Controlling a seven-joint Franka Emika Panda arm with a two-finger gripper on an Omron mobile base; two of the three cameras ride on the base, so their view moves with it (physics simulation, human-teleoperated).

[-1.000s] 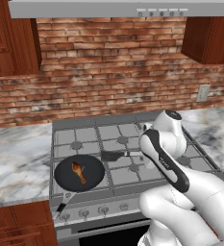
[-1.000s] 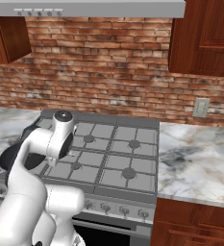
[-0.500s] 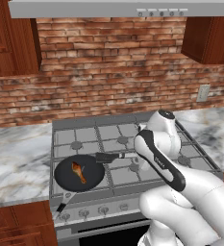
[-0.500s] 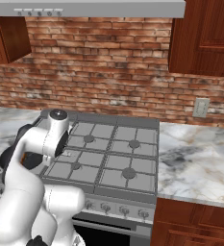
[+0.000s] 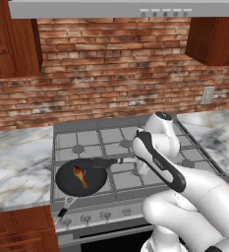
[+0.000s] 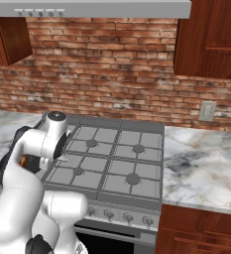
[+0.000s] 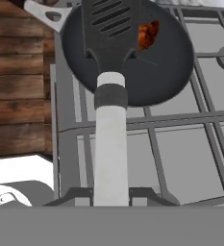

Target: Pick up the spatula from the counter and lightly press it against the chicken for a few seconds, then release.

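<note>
stove top (image 5: 86,140), spatula (image 5: 110,161) held crosswise, blade pointing left toward chicken (image 5: 80,175)

Chicken (image 5: 79,175) in pan (image 5: 95,185) on stove (image 5: 117,136)

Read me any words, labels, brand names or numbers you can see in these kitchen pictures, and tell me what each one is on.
No readable text in any view.
Stove knobs: no markings can be made out at this size.
Wall outlet: plain, no lettering.
Range hood: only small round buttons, no label.
Spatula and pan: no brand or print shows.
</note>
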